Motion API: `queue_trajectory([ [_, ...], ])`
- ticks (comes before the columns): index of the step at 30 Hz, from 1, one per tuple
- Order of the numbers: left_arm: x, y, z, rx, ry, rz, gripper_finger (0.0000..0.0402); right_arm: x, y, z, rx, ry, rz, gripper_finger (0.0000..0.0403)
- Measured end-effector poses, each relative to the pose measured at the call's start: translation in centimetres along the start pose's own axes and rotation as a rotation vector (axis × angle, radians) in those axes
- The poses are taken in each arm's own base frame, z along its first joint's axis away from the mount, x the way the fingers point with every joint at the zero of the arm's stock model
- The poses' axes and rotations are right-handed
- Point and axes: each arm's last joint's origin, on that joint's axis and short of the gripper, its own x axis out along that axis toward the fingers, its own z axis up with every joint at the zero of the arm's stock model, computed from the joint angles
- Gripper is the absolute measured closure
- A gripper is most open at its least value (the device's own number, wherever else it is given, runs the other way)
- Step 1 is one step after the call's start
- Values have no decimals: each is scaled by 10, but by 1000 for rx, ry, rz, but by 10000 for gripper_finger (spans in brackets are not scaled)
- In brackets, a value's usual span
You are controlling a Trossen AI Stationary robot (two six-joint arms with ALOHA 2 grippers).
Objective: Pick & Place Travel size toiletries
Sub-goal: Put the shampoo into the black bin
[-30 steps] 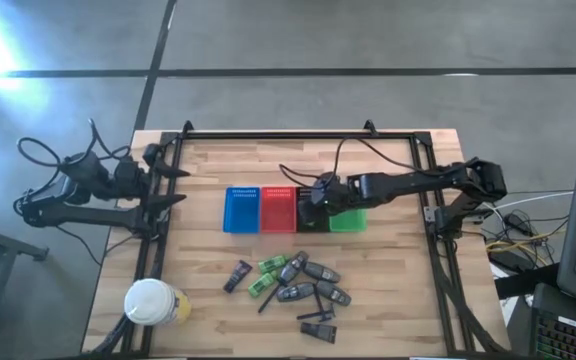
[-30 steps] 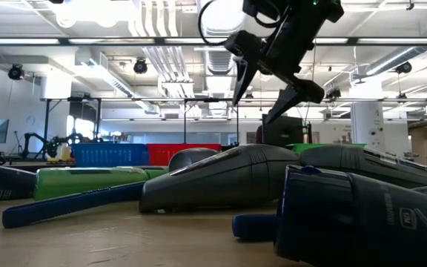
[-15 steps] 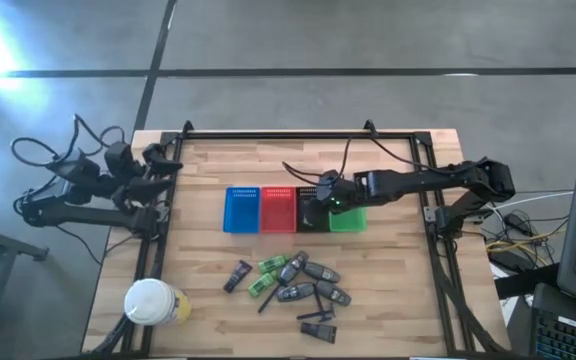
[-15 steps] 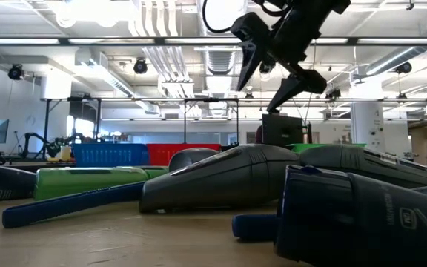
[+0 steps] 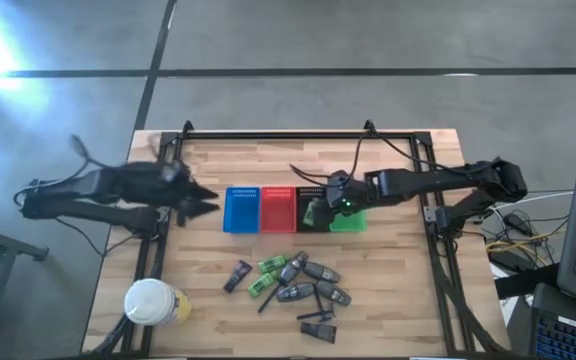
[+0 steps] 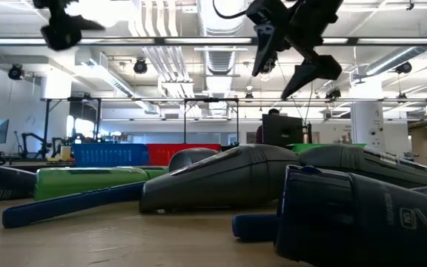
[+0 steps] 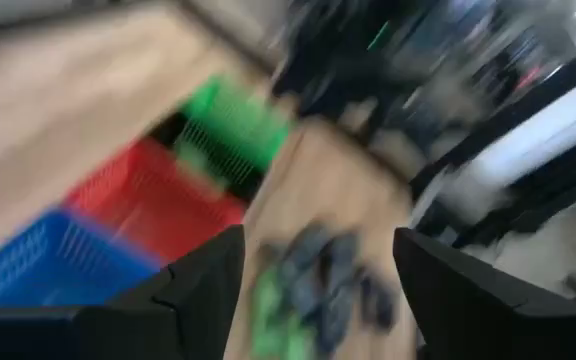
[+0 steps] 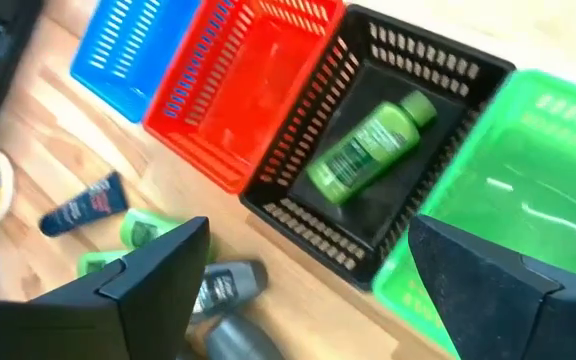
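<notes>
The toiletries [image 5: 293, 288] lie in a loose heap on the table's near middle: dark grey tubes [image 6: 221, 178], green bottles [image 6: 87, 182] and thin dark razors. One green bottle [image 8: 368, 150] lies on the floor of the black basket [image 5: 310, 212]. My right gripper [image 5: 315, 209] hangs open above the black and green baskets, holding nothing, with its fingers [image 6: 262, 59] high over the table. My left gripper [image 5: 206, 203], open and blurred, is in the air just left of the blue basket [image 5: 239, 210].
Four baskets stand in a row at mid-table: blue, red [image 5: 273, 210], black and green [image 5: 349, 217]. A round white-lidded container [image 5: 153, 303] stands at the near left corner. A dark frame [image 5: 298, 133] runs along the table's far edge and sides.
My left arm has swung fast from the table's left edge toward the blue basket. My right gripper has risen above the black basket and drawn a little toward the right, staying open. The toiletries heap has not moved.
</notes>
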Motion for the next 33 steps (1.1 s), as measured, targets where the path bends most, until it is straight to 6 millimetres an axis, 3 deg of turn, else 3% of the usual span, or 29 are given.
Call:
queue_trajectory([
  [6, 37, -8, -17, 38, 221, 33, 140, -5, -5, -18, 8, 80, -91, 53],
  [13, 57, -32, -50, 2, 363, 60, 140, -16, -7, -33, -69, 126, -125, 62],
  [19, 69, -61, -85, 29, 370, 149, 140, -29, -12, -36, -197, 150, -139, 71],
  [23, 81, -84, -112, 88, 434, 114, 140, -40, -13, -45, -265, 147, -133, 75],
  [27, 101, -108, -139, 140, 473, 82, 141, -51, -12, -56, -322, 105, -119, 75],
  [33, 139, -141, -160, 276, 497, 159, 141, -60, -11, -65, -369, 66, -105, 57],
])
